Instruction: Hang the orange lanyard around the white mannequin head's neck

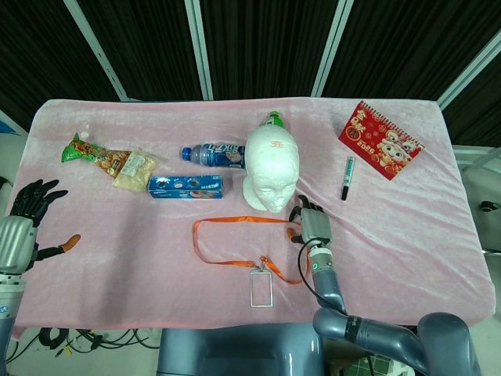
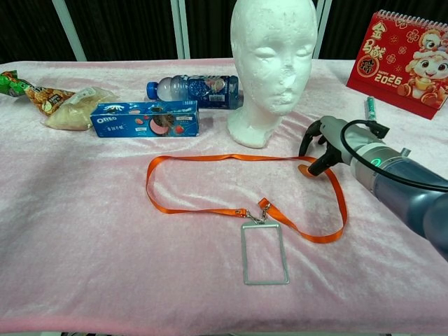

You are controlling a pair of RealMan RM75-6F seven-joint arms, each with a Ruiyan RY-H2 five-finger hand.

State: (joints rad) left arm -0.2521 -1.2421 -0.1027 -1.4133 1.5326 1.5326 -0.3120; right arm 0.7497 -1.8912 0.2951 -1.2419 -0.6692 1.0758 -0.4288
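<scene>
The orange lanyard (image 1: 243, 220) (image 2: 231, 157) lies flat in a wide loop on the pink cloth, its clear badge holder (image 2: 264, 253) nearest the front edge. Just behind it the white mannequin head (image 1: 272, 168) (image 2: 273, 56) stands upright, its neck bare. My right hand (image 1: 311, 223) (image 2: 327, 140) rests on the cloth at the loop's right corner with fingers spread and pointing down; its orange-tipped thumb touches the strap without gripping it. My left hand (image 1: 23, 227) hangs at the table's left edge, fingers spread, holding nothing, and shows only in the head view.
An Oreo box (image 1: 186, 186) and a blue-labelled bottle (image 1: 215, 154) lie left of the head, with snack bags (image 1: 106, 160) further left. A marker pen (image 1: 347, 178) and a red calendar (image 1: 381, 150) sit at the back right.
</scene>
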